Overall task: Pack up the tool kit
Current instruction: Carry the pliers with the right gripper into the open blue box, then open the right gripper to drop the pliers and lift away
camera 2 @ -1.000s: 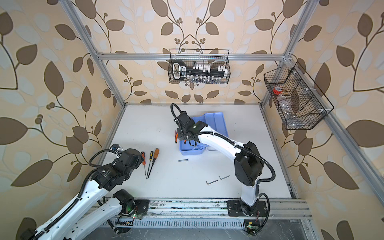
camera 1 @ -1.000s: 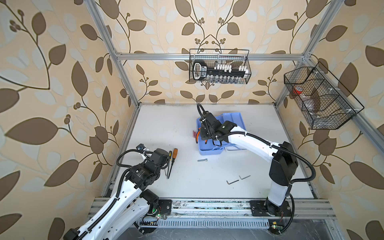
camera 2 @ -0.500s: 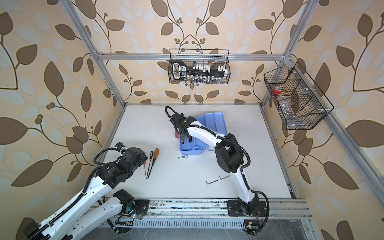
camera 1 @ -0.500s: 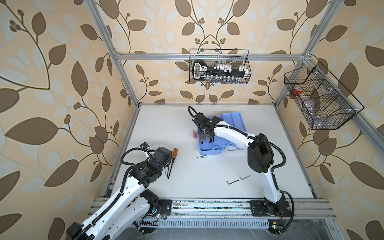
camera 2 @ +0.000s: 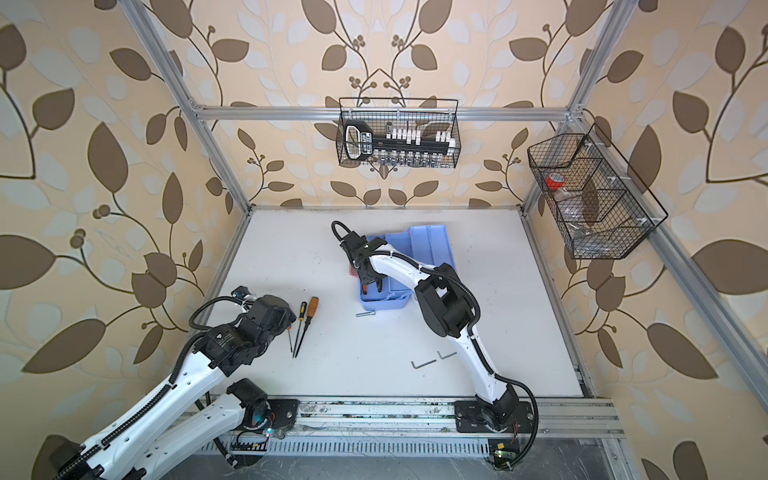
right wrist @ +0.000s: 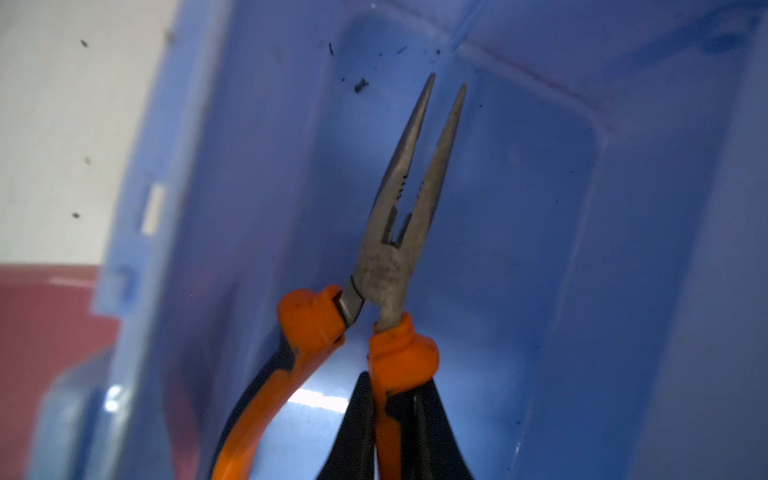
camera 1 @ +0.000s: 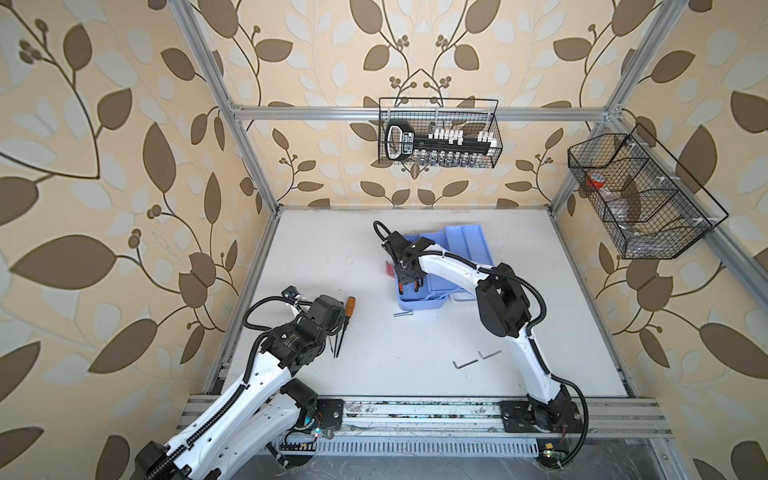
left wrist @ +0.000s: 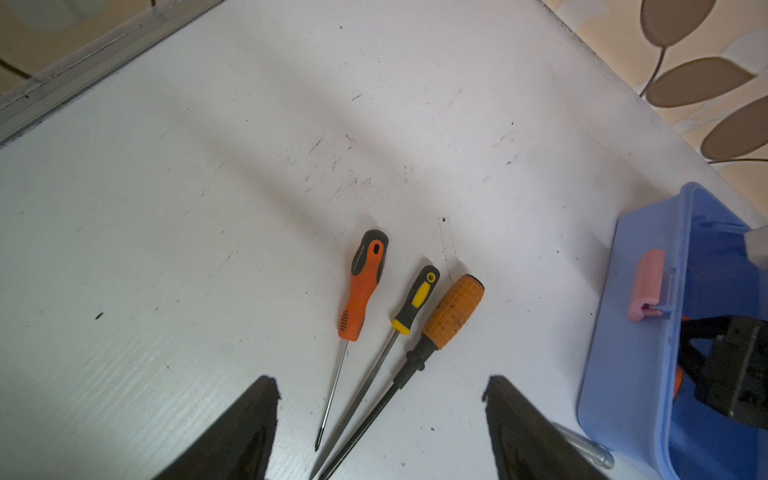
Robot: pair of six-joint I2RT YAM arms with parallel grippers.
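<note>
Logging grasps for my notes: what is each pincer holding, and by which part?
The right pincer grips needle-nose pliers by one orange handle; the left pincer is open, holding nothing.

Light blue tool kit (camera 1: 422, 305), orange-handled pliers (right wrist: 390, 270)

The right gripper (camera 1: 409, 286), clamped on orange-handled needle-nose pliers (right wrist: 399, 232), occupies the open light blue plastic tool kit box (camera 1: 419, 304) from above. Left of the box, bare white tabletop (camera 1: 332, 257) lies free up to three screwdrivers (left wrist: 415, 301); a short metal rod (camera 1: 403, 314) lies just beside its near wall.
</note>
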